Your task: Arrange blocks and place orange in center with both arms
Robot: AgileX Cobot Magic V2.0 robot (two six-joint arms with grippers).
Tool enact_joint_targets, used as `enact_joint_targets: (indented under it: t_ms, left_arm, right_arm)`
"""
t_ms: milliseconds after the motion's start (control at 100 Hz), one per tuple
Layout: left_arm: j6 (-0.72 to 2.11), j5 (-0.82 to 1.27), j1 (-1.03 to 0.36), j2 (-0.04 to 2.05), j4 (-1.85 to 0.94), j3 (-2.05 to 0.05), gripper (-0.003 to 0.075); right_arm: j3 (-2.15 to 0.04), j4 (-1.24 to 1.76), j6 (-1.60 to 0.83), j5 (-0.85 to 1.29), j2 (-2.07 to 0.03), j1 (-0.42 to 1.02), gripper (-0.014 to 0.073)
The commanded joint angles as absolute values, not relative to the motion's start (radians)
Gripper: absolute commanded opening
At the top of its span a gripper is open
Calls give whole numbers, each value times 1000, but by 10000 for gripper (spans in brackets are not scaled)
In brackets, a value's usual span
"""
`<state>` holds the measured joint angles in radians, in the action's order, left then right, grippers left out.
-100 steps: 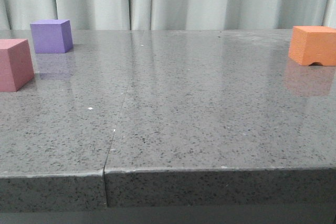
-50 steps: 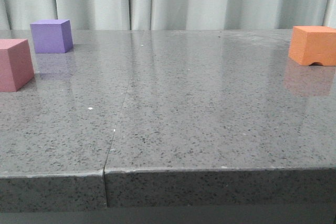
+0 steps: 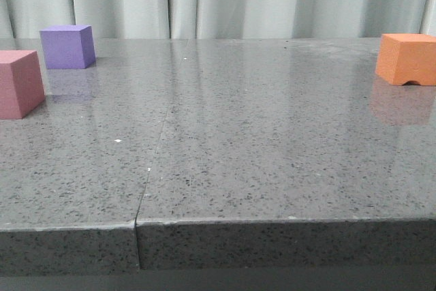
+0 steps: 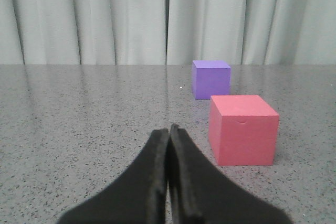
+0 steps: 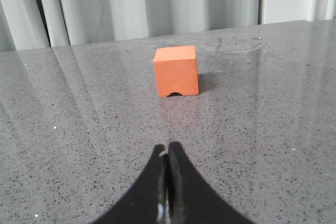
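Left gripper [image 4: 169,135] closed, empty, low over table; right gripper [image 5: 167,153] likewise.

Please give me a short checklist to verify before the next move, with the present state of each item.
1. Left gripper open for a grasp: not ok, fingers pressed together.
2. Right gripper open for a grasp: not ok, fingers closed.
3. Orange cube ahead of the right gripper, upright, nothing between: ok.
4. Pink cube and purple cube apart from each other: ok; both sit off to one side of the left fingers.
5. Middle of the table free for the orange cube: ok.
6. Grippers' height above the table: cannot tell.
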<state>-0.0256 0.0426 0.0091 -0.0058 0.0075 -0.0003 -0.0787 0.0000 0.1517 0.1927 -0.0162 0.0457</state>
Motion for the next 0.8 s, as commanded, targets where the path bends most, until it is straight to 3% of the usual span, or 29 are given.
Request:
enact_joint_targets:
  t_ms: [0,650,750,790]
  left_arm:
    - [-25,-38,11,-35,0,41,-20]
    - [-25,-38,11,-35,0,41,-20]
    - [-25,-38,11,-35,0,41,-20]
    - [-25,-38,11,-35,0,41,-20]
  right_arm:
    - [-176,-9,144,191,-83,39,-69]
    - [-786,0,145,719,-744,39,-62]
    - [-859,0,145,760,-822,39,9]
    - [-890,6,145,768,-864,39,80]
